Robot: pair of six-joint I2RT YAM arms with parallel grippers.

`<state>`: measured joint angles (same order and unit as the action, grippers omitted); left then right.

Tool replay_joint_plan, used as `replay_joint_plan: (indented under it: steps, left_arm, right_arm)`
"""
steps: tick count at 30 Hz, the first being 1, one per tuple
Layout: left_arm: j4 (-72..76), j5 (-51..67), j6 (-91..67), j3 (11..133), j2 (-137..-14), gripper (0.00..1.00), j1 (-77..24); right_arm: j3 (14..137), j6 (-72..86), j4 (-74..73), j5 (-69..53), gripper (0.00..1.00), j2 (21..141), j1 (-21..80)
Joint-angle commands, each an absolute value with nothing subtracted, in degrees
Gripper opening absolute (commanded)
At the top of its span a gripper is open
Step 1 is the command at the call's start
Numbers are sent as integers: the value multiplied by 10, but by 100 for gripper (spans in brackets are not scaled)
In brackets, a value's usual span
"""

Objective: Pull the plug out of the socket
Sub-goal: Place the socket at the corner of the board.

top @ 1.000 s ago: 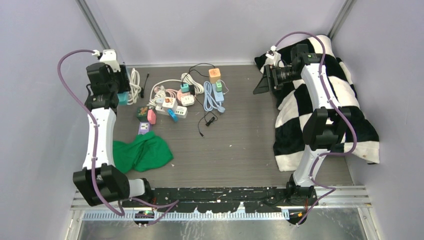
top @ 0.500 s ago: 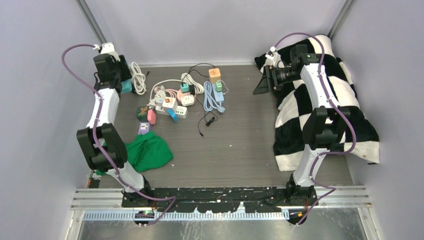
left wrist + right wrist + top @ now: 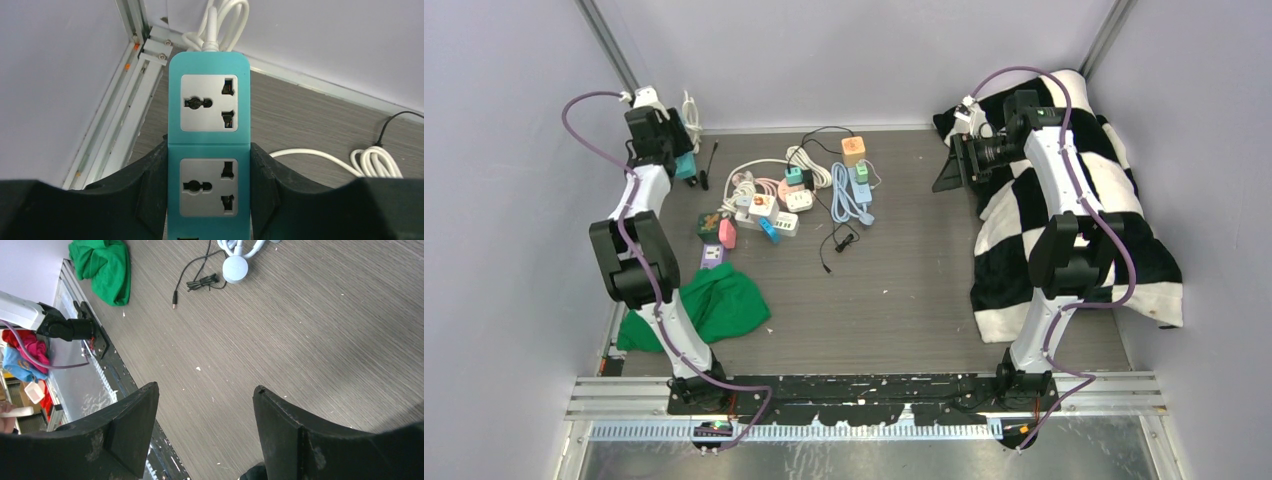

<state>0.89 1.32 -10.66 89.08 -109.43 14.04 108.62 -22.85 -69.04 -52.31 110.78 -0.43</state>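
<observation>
Grey wood-grain tabletop [image 3: 904,290] fills the overhead view. At its far-left corner the left gripper [image 3: 674,150] holds a teal plastic socket strip [image 3: 686,166], with a loop of white cord [image 3: 689,105] just behind it against the back wall. Mid-table, well apart from the strip, lies a tangle of white and coloured socket blocks, plugs and cords [image 3: 774,200]. A crumpled green cloth [image 3: 714,305] lies near the left arm, and a black-and-white checked cloth [image 3: 1084,230] covers the right side. The right gripper [image 3: 944,172] hangs beside that cloth. How the left jaws sit on the strip cannot be told from this view.

The left wrist view settles it. The strip runs lengthwise between the two black fingers, which press its long sides level with the nearer of two grey socket faces — jaws partly closed, clamped on the strip. Both faces show their pin holes, and the white cord leaves the strip's far end. Beyond it on the table are a coiled white cable [image 3: 375,162] and a thin black lead [image 3: 384,134].

The right wrist view shows its jaws standing wide apart over bare tabletop, touching nothing. Farther off lie the green cloth, a thin black cable [image 3: 197,280] and a round white plug [image 3: 235,267] on its cord — details too small to read from overhead.
</observation>
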Motion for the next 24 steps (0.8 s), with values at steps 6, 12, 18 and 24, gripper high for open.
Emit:
replay_joint_plan:
  steps: [6, 12, 18, 24]
  left_arm:
    - [39, 20, -93, 851, -1109, 3, 161]
    - [11, 42, -42, 823, -1113, 4, 171]
    - [-19, 47, -15, 810, -1125, 5, 172]
    - [-71, 49, 31, 830, -1154, 8, 173]
  right_arm:
    - [1091, -244, -701, -510, 74, 1103, 0]
    - [1092, -244, -702, -511, 74, 1108, 0]
    - [1092, -244, -702, -512, 74, 1110, 0]
    - [1089, -245, -702, -513, 74, 1109, 0]
